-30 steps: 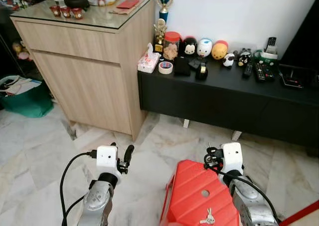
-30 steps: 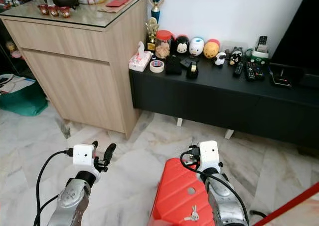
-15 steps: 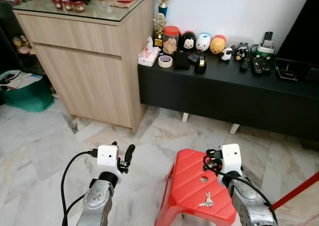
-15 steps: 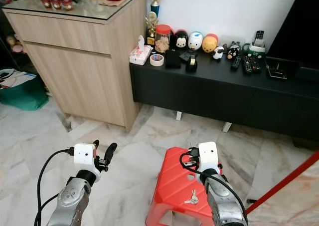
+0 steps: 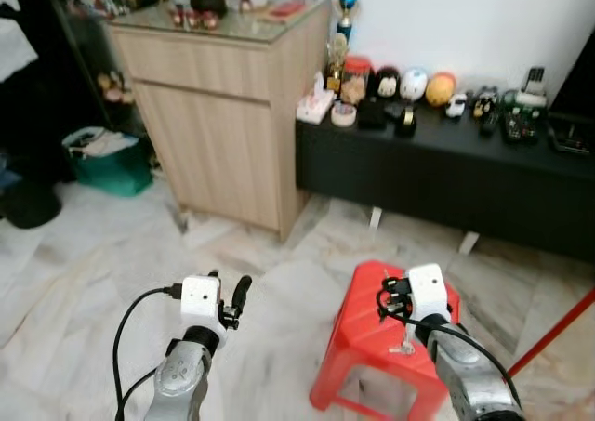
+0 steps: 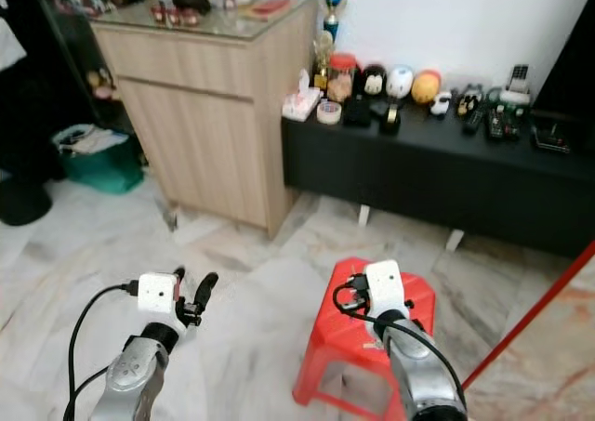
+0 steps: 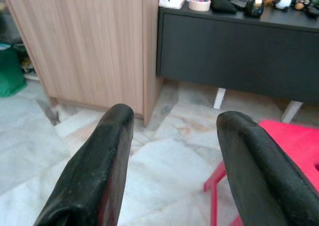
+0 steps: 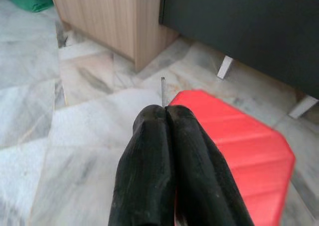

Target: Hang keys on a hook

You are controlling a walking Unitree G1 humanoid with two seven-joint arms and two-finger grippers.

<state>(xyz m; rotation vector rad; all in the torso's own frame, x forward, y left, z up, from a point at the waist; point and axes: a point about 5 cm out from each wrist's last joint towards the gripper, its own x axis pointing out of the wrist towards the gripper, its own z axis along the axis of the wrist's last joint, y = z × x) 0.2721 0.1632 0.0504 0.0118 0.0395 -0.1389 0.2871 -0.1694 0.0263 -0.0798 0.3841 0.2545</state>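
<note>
- Backed off since a second ago: camera is farther out, whole stool (image 5: 390, 347) now in frame, cabinet (image 5: 232, 105) and TV bench (image 5: 446, 170) pushed over to the right. Things themselves haven't shifted.
- Keys (image 5: 403, 348) lie on the stool top, at about 5 o'clock in my head view, partly behind my right wrist.
- Right gripper (image 8: 167, 131): fingers pressed together. A thin grey sliver pokes out past the tips in the wrist view; can't tell what it is. Not on the keys.
- Left gripper (image 7: 172, 136): fingers spread wide, nothing between them, held over the floor at 7 o'clock.
- Step, as I read it: carrying something thin in the right gripper. Keys not picked up, no hook spotted yet.
- Next: keep the right fingers shut on what they hold, bring the left gripper toward it.
- Then find the hook; I'd scan beyond the cabinet.
</note>
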